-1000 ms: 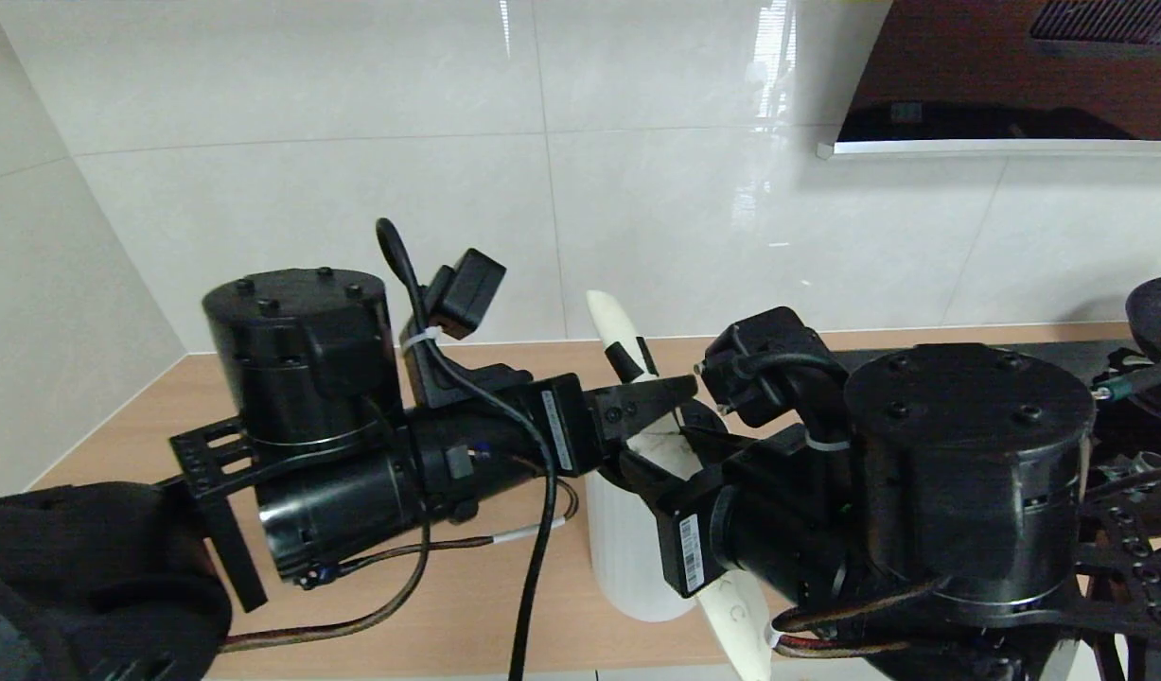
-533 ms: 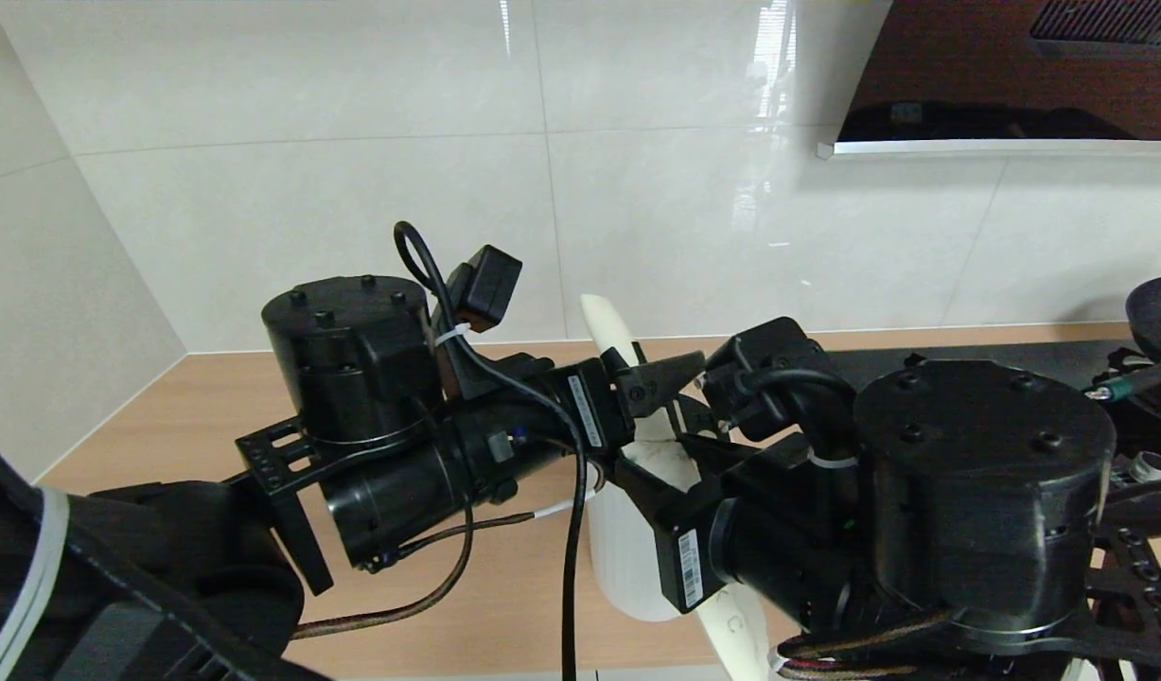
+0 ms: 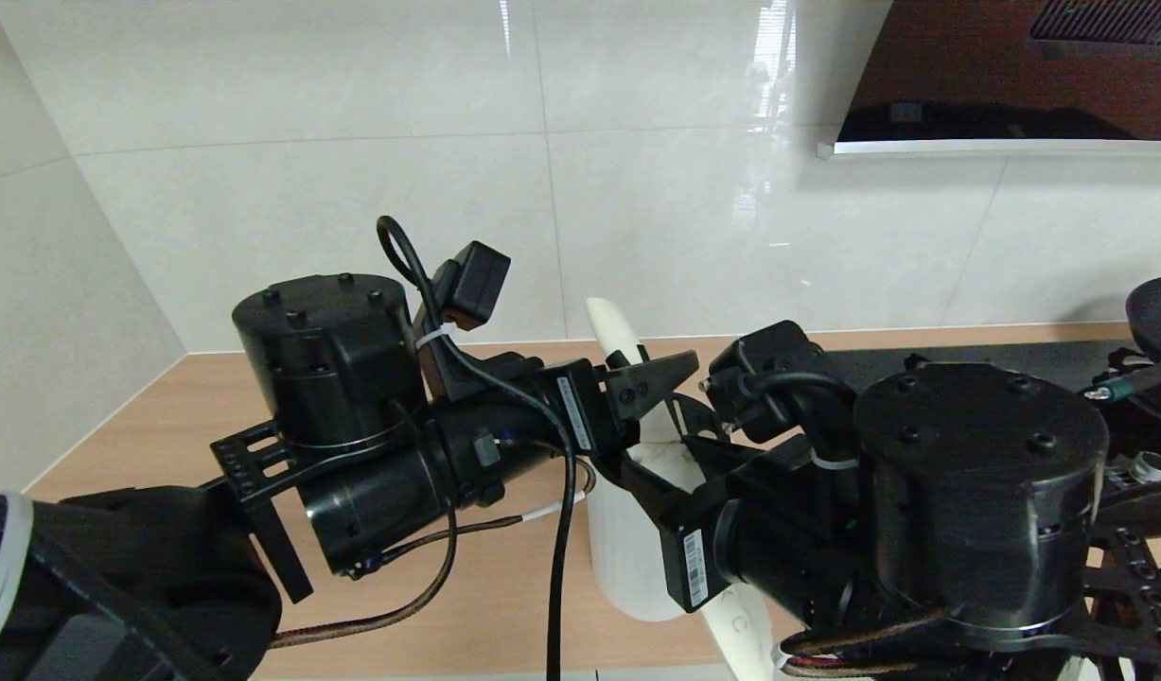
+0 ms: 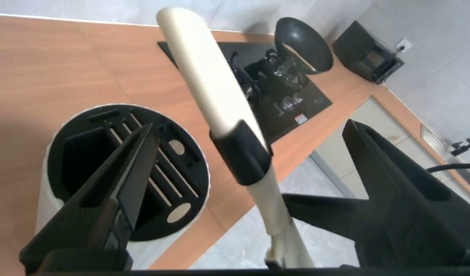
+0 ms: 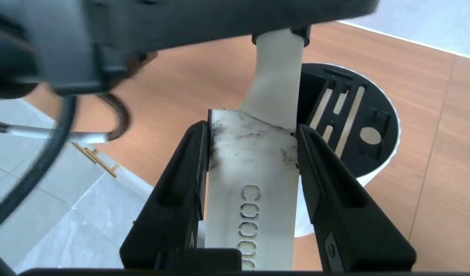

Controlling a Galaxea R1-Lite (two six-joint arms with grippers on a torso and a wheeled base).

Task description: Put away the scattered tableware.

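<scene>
Now, above the holder (image 3: pixel 623 558), the knife (image 4: pixel 204 77), clamped at its blade by the right gripper (image 5: pixel 254 184), should be taken squarely into the open left gripper (image 4: pixel 250 165).

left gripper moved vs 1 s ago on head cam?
Yes. Against the fixed white knife holder, the left gripper has shifted slightly right and up. Its upper finger now sits higher beside the knife handle.
</scene>
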